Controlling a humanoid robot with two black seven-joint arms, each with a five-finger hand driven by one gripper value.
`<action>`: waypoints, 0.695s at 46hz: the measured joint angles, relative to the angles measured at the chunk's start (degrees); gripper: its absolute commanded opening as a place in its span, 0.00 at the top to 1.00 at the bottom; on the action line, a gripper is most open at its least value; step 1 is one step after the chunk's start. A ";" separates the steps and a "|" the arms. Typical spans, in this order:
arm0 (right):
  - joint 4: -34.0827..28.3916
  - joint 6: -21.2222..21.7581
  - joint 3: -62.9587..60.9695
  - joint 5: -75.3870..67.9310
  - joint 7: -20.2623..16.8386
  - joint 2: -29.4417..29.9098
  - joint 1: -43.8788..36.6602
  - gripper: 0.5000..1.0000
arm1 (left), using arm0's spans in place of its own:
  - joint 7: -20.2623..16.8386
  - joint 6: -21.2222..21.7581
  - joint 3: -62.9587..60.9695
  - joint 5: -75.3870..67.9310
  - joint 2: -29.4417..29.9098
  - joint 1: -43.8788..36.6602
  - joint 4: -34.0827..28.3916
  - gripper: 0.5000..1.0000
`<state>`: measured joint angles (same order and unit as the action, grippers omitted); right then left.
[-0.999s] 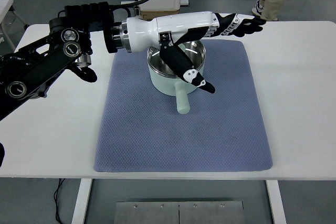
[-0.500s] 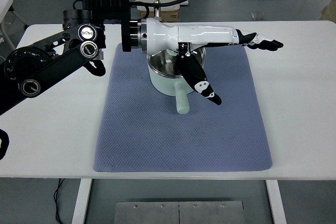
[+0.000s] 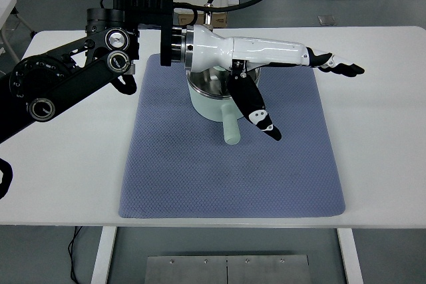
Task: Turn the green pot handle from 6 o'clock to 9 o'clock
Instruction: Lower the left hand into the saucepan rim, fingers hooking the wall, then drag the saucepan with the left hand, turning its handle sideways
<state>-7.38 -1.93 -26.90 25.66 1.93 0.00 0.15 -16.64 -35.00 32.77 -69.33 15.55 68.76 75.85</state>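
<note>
The pale green metal pot (image 3: 208, 98) is sitting on the blue-grey textured mat (image 3: 233, 164) atop the white bench (image 3: 386, 131), its handle (image 3: 230, 126) pointing toward six o'clock. The left hand (image 3: 279, 58) is hovering above it, fingers (image 3: 339, 66) spread, grasping nothing.

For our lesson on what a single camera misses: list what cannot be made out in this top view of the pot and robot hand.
- Pot: its far rim and most of the inside are hidden by the left robot hand.
- Handle: where it joins the pot is partly covered by the thumb; contact cannot be told.
- Left arm: cut off by the left edge.
- Right arm: not in view.
</note>
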 measured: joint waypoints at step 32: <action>0.00 0.00 0.00 0.00 0.00 0.00 0.01 0.00 | 0.49 -0.01 -4.50 -9.27 -1.33 -0.19 -0.65 0.00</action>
<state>-7.38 -1.93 -26.89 25.66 1.93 0.00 0.15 -16.15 -35.01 28.28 -78.60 14.22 68.57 75.20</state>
